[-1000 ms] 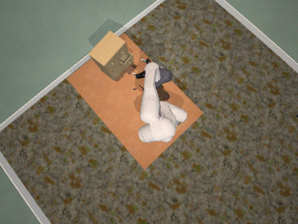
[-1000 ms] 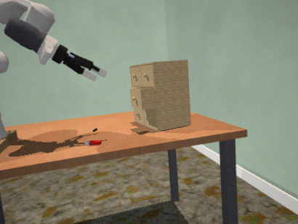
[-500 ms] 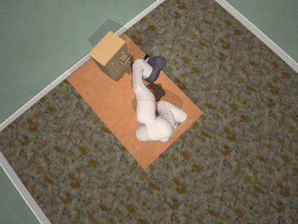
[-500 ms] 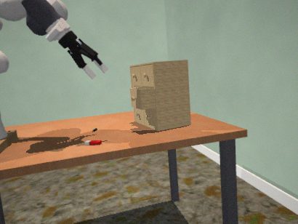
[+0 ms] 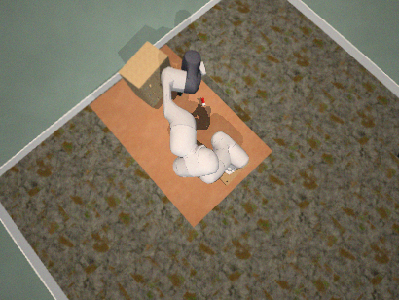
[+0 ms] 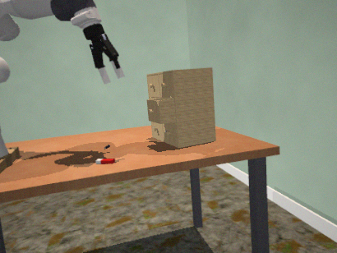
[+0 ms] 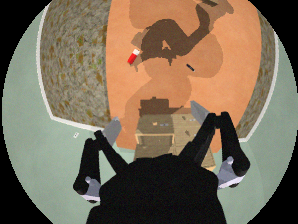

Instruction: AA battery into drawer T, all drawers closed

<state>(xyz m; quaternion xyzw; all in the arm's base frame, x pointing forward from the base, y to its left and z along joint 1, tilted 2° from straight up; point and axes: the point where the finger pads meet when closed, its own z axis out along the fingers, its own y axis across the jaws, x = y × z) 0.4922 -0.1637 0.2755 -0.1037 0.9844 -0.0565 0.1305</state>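
I see a matt, smooth wooden worktop, a pale rough-grained wooden chest, and dark matt fingers with light smooth pads.

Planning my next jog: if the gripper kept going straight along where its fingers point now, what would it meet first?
Probably the table top just before the chest; the open gripper points down with nothing visible between, though depth is uncertain.
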